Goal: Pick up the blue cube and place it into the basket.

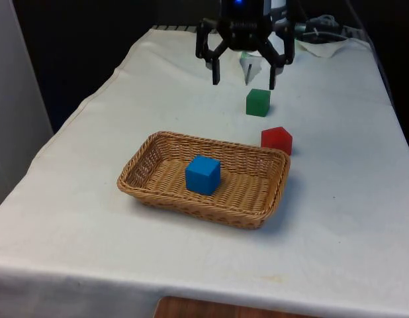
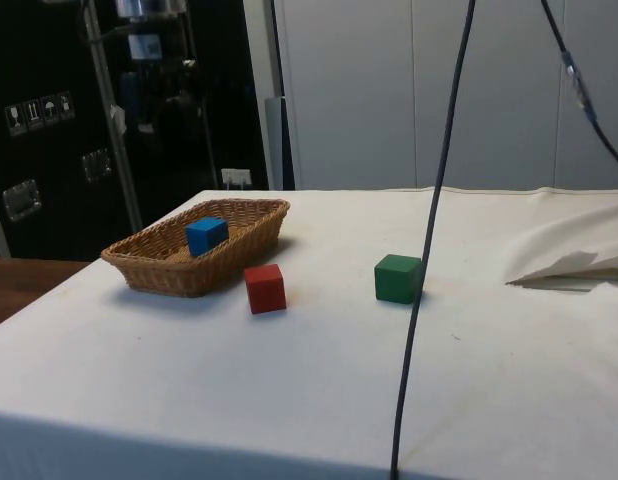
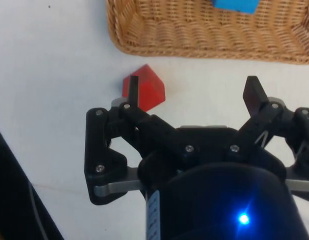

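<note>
Since the blue cube [image 1: 203, 175] already sits inside the basket [image 1: 148, 149], resting on the woven floor near its middle and tilted a little against the weave, the placing step looks finished, and the moment reads as the close of the task. The gripper [image 1: 245, 74] hangs above the table with its fingers spread wide and nothing between them; the wrist view confirms this, both fingertips [image 3: 133, 86] standing well apart, the left over the red cube and the right over bare cloth. In the side view the blue cube [image 2: 206, 235] lies low within the basket [image 2: 149, 270], below the rim, so it seems settled rather than perched.

Two other blocks remain on the table [image 1: 72, 218] outside the basket: a red cube [image 1: 276, 140] just beside the basket's far corner on the front view's right, and a green cube [image 1: 258, 103] further toward the far edge. Neither belongs to the task.

What the next move calls for, by this judgement, is little: the arm need only hold clear, keeping its open fingers away from the red cube beneath them so nothing gets knocked.
</note>
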Tool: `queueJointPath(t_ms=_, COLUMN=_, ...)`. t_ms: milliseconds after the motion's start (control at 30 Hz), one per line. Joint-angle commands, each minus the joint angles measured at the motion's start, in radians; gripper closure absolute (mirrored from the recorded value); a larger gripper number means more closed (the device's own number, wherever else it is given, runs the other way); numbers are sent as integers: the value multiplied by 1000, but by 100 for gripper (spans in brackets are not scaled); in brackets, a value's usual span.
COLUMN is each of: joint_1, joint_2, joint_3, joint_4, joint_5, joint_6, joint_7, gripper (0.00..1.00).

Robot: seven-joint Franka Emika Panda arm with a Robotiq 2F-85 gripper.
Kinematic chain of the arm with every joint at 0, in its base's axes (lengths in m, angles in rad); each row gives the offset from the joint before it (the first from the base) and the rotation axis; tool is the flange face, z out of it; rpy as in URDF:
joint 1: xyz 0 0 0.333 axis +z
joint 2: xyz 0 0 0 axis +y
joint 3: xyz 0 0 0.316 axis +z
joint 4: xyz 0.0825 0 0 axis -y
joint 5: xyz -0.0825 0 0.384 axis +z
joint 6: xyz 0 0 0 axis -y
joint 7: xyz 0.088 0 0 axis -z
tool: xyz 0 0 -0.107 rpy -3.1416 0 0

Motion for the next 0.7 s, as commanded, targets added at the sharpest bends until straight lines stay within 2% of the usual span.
queueJointPath(t_ms=0, joint_1=3, joint_2=-20, joint_3=0, joint_4=-23, joint_5=-2, joint_6=14, joint_7=-1, gripper=0)
queueJointPath(t_ms=100, joint_1=3, joint_2=-57, joint_3=2, joint_4=-62, joint_5=-1, joint_6=22, joint_7=-1, gripper=0)
queueJointPath(t_ms=133, joint_1=1, joint_2=-46, joint_3=3, joint_4=-49, joint_5=0, joint_6=5, joint_7=0, gripper=0)
queueJointPath(t_ms=167, joint_1=3, joint_2=-65, joint_3=3, joint_4=-71, joint_5=-1, joint_6=24, joint_7=0, gripper=0)
queueJointPath(t_ms=400, joint_1=3, joint_2=-133, joint_3=5, joint_4=-147, joint_5=-5, joint_6=40, joint_7=-1, gripper=0)
queueJointPath(t_ms=433, joint_1=1, joint_2=-125, joint_3=6, joint_4=-138, joint_5=-1, joint_6=23, joint_7=-1, gripper=0)
queueJointPath(t_ms=567, joint_1=2, joint_2=-162, joint_3=7, joint_4=-189, joint_5=-7, joint_6=53, joint_7=-4, gripper=0)
queueJointPath(t_ms=667, joint_1=1, joint_2=-165, joint_3=9, joint_4=-197, joint_5=-6, joint_6=55, joint_7=-3, gripper=0)
